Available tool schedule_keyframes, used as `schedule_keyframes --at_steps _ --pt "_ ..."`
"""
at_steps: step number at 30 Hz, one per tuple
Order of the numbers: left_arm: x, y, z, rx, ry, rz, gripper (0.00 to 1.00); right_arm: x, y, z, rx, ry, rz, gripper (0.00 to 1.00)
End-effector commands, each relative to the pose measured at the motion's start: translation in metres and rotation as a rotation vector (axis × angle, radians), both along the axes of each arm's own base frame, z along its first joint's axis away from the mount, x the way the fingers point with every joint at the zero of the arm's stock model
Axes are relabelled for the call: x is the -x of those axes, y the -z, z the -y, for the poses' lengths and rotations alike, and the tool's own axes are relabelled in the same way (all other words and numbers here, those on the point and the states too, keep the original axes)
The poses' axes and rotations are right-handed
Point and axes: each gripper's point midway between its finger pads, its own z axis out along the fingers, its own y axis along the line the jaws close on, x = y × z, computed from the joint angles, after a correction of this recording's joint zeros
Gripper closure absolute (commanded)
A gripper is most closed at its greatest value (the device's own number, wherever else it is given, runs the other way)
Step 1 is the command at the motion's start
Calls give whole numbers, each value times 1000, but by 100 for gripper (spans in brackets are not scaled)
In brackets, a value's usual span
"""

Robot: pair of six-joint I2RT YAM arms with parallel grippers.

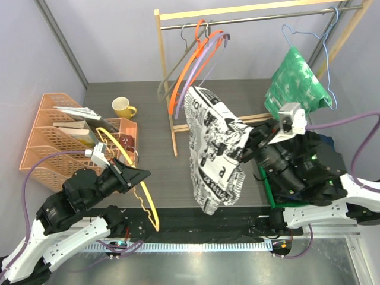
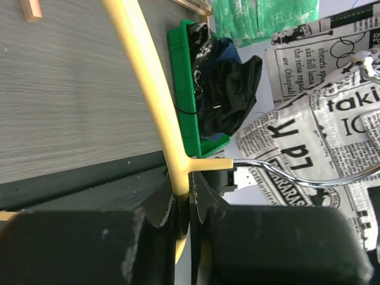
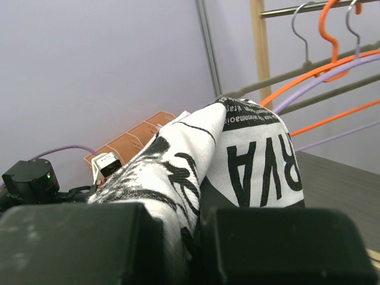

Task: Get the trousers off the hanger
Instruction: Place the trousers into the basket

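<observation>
The left end effector (image 2: pixel 189 199) is clenched on the yellow hanger (image 2: pixel 148 89), whose arm runs out ahead of it. The right end effector (image 1: pixel 252 145) grasps the newspaper-print trousers (image 1: pixel 215 157), which drape from its fingers over the bench (image 1: pixel 148 124).

5 hangers (image 2: pixel 148 77), 5 trousers (image 1: pixel 217 154), 1 mug (image 1: pixel 123 107)

The left gripper (image 2: pixel 189 199) pinches a yellow hanger (image 2: pixel 144 77). Beyond it, dark clothes (image 2: pixel 231 89) fill a green bin (image 2: pixel 183 89). Newsprint trousers (image 2: pixel 332 71) hang at right.
</observation>
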Motion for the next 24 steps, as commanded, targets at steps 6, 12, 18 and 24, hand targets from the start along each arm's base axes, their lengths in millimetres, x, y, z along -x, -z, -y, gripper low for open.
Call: schedule_keyframes --at_steps 6,12,18,24 --pt "-6 -8 -1 -61 5 71 100 -24 69 62 154 220 -139 99" --pt "-11 -8 7 -77 28 81 100 -45 156 82 281 498 -206 99" --pt "-10 -5 14 -76 56 81 100 -91 207 112 327 807 -259 99" --pt "-7 -5 17 -73 79 83 100 -147 202 154 260 993 -286 99"
